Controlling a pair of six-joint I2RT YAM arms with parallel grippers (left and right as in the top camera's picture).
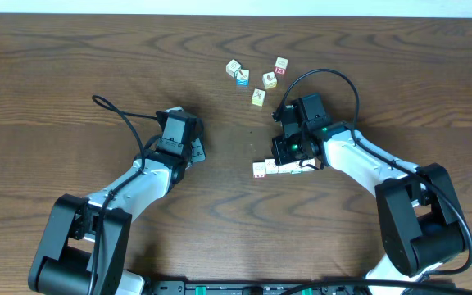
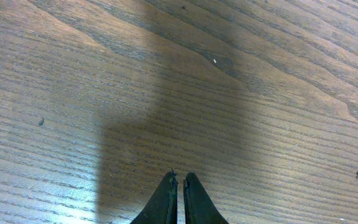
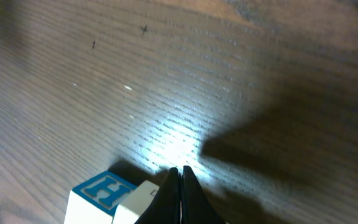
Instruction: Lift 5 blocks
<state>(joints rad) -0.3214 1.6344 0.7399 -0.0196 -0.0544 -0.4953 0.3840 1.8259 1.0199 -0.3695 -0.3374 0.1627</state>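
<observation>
The blocks [image 1: 258, 97] lie in two places on the table [image 1: 72, 65]. Three cream ones are scattered at the far side among a blue-faced cube [image 1: 242, 79] and a red-faced cube [image 1: 270, 80], and a touching row [image 1: 260, 169] sits nearer the robot. All sit on the wood, so the lifting looks not yet begun. The right gripper [image 3: 180, 179] hangs low just beside that row, jaws pressed together on nothing. It is off to one side of the nearest cube, though the blurred wrist view leaves contact unclear. The left gripper [image 2: 179, 182] is likewise closed and empty over bare wood, well apart from every block, seemingly parked out of the way.
</observation>
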